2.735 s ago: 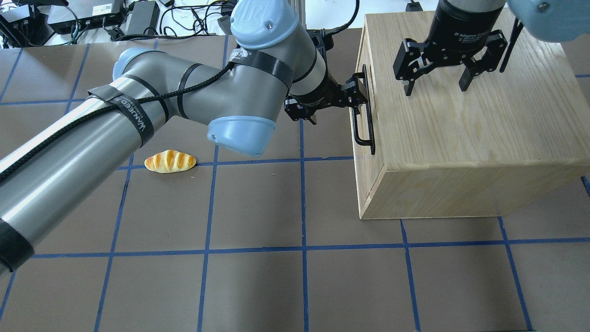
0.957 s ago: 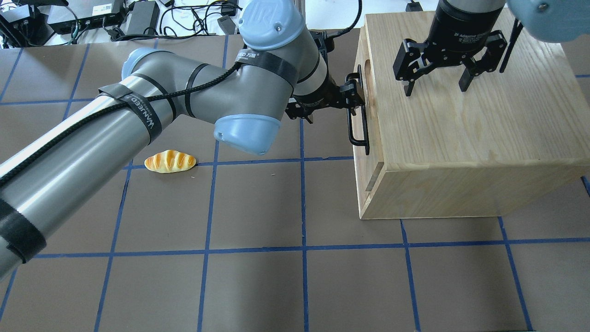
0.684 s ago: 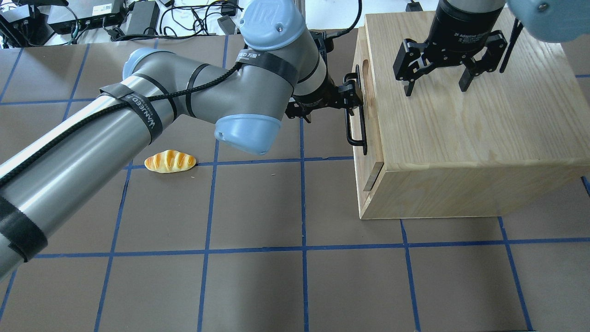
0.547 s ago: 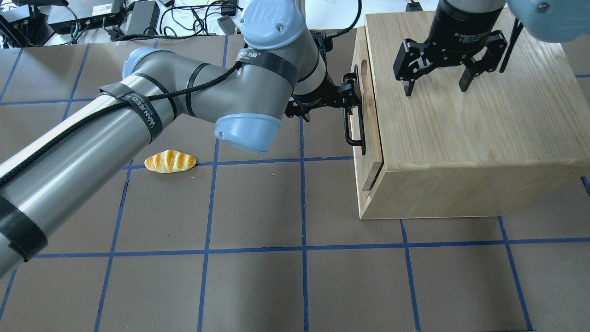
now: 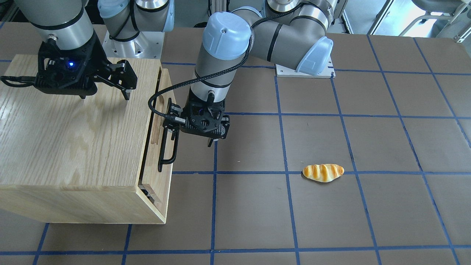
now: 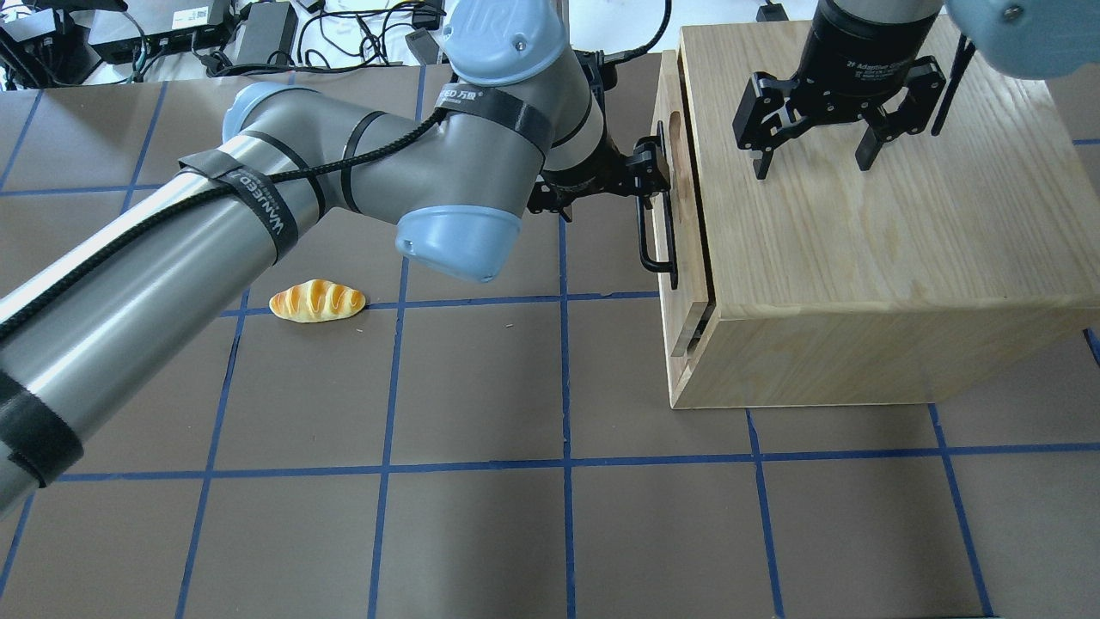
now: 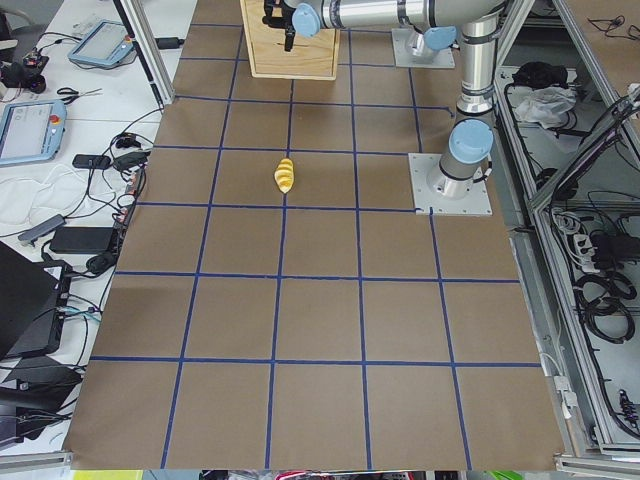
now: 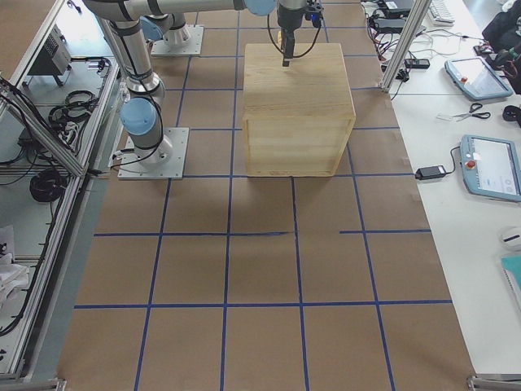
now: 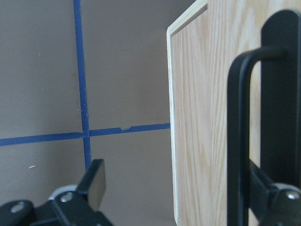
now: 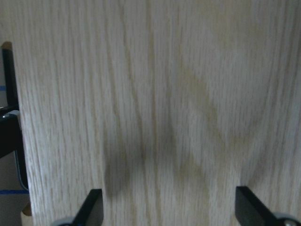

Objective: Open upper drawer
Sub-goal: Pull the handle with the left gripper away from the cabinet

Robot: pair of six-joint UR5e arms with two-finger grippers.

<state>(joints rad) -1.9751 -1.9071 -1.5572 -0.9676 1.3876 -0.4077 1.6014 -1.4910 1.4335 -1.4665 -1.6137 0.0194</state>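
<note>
The upper drawer [image 6: 687,249] of the oak cabinet [image 6: 859,258] stands out a little from the cabinet's front. A dark gap shows behind its front panel [image 5: 162,176]. Its black bar handle [image 6: 653,241] also shows in the front-facing view [image 5: 167,151]. My left gripper [image 6: 601,185] points down at the handle with its jaws wide apart. One finger [image 9: 281,94] sits between the bar [image 9: 240,141] and the panel, the other finger [image 9: 94,186] hangs free. My right gripper [image 6: 812,159] is open and empty just above the cabinet top.
A toy bread roll [image 6: 317,301] lies on the brown mat left of the cabinet, apart from both arms. The left arm's elbow hangs over the mat between roll and drawer. Cables and electronics lie beyond the table's far edge.
The drawer was flush 2.7 s ago and has slid out step by step. The left gripper moved away from the cabinet with the handle. The right gripper has not moved.
</note>
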